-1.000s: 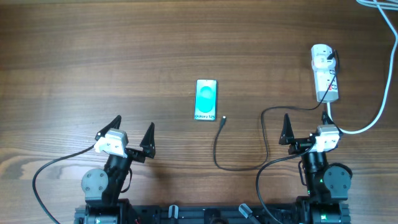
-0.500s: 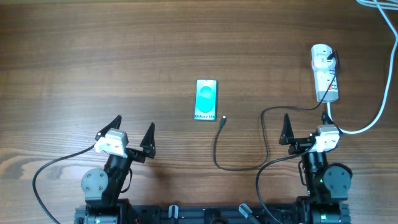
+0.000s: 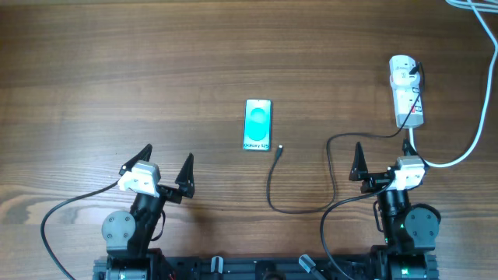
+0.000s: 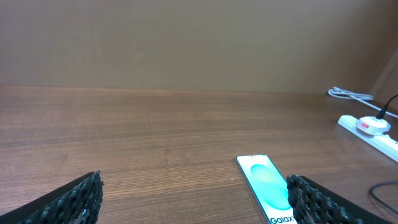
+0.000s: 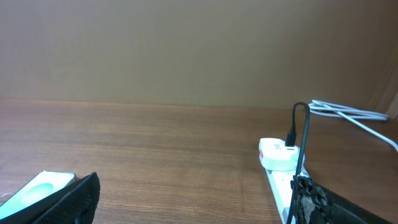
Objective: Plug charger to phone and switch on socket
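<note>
The phone (image 3: 258,124) lies flat at the table's middle, teal screen up, its text end toward the arms. The charger (image 3: 270,187), a thin black cable, ends in a tip just right of the phone's near corner, loops toward the arms and runs to the socket (image 3: 406,101) at the far right. My left gripper (image 3: 167,155) stands open, near and left of the phone. My right gripper (image 3: 381,152) stands open just short of the socket. The left wrist view shows the phone (image 4: 267,186) beside the right finger; the right wrist view shows the socket (image 5: 280,155) and phone (image 5: 37,186).
A thicker white lead (image 3: 475,140) curves from the socket's near end past my right gripper to the far right corner. Bare wooden table (image 3: 117,70) stretches left and beyond the phone. A plain brown wall (image 4: 186,43) stands behind the table.
</note>
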You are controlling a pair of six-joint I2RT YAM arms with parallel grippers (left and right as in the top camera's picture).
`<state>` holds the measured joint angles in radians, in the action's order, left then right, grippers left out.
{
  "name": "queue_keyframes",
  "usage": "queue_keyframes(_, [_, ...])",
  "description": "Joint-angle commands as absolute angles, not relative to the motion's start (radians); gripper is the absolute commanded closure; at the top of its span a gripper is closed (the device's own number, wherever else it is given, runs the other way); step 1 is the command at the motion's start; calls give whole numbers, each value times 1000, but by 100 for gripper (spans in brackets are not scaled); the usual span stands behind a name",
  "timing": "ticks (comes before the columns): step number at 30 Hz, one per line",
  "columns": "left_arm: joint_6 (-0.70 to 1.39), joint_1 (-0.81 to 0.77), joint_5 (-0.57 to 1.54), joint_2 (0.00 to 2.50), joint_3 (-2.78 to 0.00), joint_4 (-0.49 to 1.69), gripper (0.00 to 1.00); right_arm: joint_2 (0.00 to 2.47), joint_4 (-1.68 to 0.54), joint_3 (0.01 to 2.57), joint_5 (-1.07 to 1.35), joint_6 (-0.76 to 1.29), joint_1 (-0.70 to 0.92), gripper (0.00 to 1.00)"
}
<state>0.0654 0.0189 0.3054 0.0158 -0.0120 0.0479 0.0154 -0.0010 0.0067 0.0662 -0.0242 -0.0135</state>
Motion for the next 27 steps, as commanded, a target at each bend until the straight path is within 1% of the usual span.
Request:
queue_keyframes(1, [75, 18, 324, 19, -6, 48, 0, 10, 0, 5, 56, -23, -7, 0])
queue_keyframes(3, [76, 18, 325, 19, -6, 28, 0, 10, 0, 5, 56, -24, -7, 0])
queue_keyframes(5, [186, 18, 443, 19, -6, 22, 0, 10, 0, 5, 56, -23, -7, 0])
queue_keyframes(6, [195, 18, 486, 19, -6, 13, 0, 10, 0, 5, 56, -23, -7, 0])
queue_keyframes(10, [199, 18, 533, 19, -6, 8, 0, 10, 0, 5, 56, -23, -7, 0])
queue_keyframes(13, [199, 18, 668, 19, -6, -44, 0, 10, 0, 5, 56, -23, -7, 0])
queue_keyframes(14, [199, 18, 764, 19, -6, -80, 0, 10, 0, 5, 56, -23, -7, 0])
queue_keyframes(15, [199, 18, 813, 19, -6, -95, 0, 10, 0, 5, 56, -23, -7, 0])
queue_keyframes(19, [200, 18, 896, 19, -6, -123, 0, 10, 0, 5, 56, -23, -7, 0])
queue_keyframes(21, [249, 18, 881, 19, -6, -225, 0, 10, 0, 5, 56, -23, -7, 0])
queue_keyframes(23, [377, 18, 790, 19, -6, -359, 0, 10, 0, 5, 56, -23, -7, 0])
queue_keyframes(25, [452, 18, 728, 19, -6, -435, 0, 10, 0, 5, 56, -23, -7, 0])
queue_keyframes(27, [490, 18, 706, 19, -25, -456, 0, 10, 0, 5, 56, -23, -7, 0])
